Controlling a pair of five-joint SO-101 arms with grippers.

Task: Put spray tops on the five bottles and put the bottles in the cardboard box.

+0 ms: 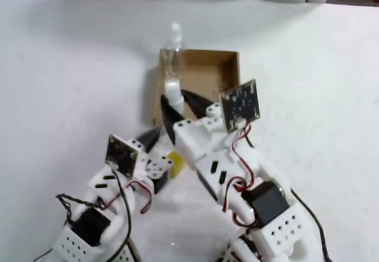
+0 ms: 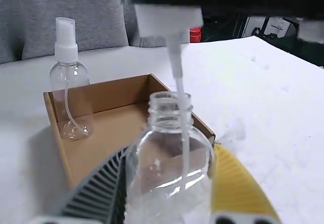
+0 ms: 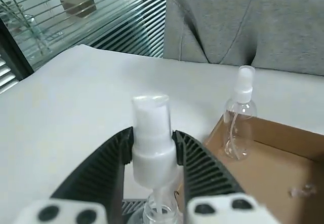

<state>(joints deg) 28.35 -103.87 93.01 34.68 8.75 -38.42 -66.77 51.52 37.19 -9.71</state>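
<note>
Left gripper [image 2: 169, 153] clamps a bottle [image 2: 169, 171]; right gripper [image 3: 152, 135] pinches a spray top [image 3: 150, 115] (tube in its neck). Cardboard box [image 2: 54, 127] holds 1 capped bottle [image 2: 71, 95].

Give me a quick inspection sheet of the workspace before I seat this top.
Surface: white table.
Job's things: cardboard box holds one capped bottle, upright in a corner; spray top tube enters the open bottle.
Clutter: small clear speck on box floor, too small to tell.
Grippers: left gripper shut on open bottle; right gripper shut on spray top.
Cables: red and black wires on both arms.
Surroundings: grey sofa, blinds.
</note>
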